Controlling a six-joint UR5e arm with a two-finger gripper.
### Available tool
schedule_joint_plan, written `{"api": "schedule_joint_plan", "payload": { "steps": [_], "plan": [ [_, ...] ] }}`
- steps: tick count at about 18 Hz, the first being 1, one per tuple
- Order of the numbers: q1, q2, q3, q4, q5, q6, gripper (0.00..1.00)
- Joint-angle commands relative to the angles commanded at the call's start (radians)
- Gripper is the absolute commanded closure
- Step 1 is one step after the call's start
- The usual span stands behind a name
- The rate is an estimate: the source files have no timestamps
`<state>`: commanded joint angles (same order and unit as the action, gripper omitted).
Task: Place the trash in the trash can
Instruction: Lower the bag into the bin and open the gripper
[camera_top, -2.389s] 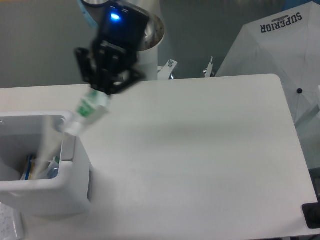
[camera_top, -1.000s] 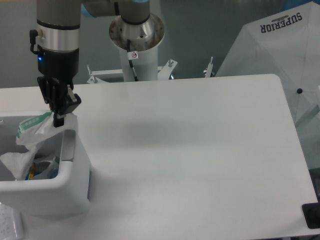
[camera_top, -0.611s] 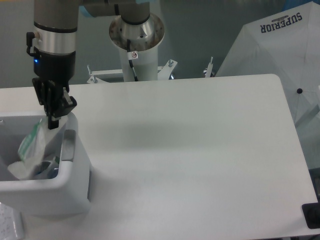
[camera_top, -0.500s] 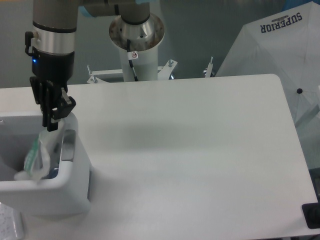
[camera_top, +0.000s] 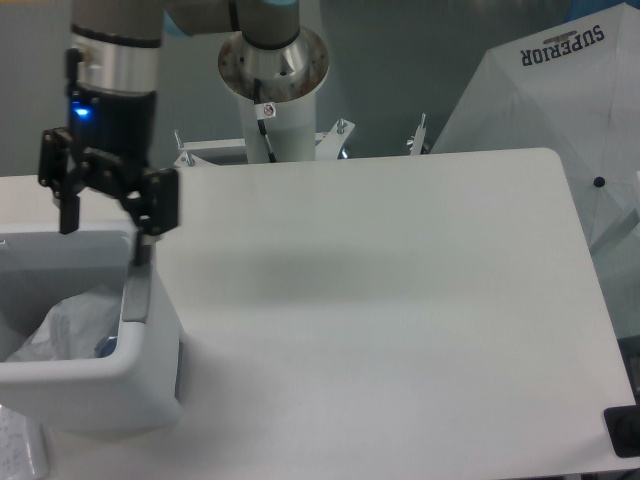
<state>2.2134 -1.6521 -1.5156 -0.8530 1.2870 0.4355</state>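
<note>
The trash can is a boxy white bin at the table's left front corner, with a grey strip on its inner right wall. Crumpled translucent white trash lies inside it, low against the front wall. My gripper hangs above the bin's back rim, open, its two dark fingers spread wide with nothing between them. The left finger is over the bin's opening and the right finger is over the right wall.
The arm's round base stands behind the table's back edge. A white umbrella marked SUPERIOR leans beyond the table's right side. A small dark object sits at the front right corner.
The gripper carried the wrapper over the bin, then its fingers spread apart. The wrapper dropped out of the fingers and now lies in the bin.
</note>
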Motion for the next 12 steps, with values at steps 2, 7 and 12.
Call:
{"api": "schedule_joint_plan", "payload": {
  "steps": [2,7,12],
  "plan": [
    [0.037,-0.002,0.000,0.029,0.000,0.043,0.00],
    [0.100,-0.034,0.058,0.031,0.002,0.080,0.00],
    [0.111,-0.035,0.061,0.031,0.002,0.081,0.00]
  ]
}}
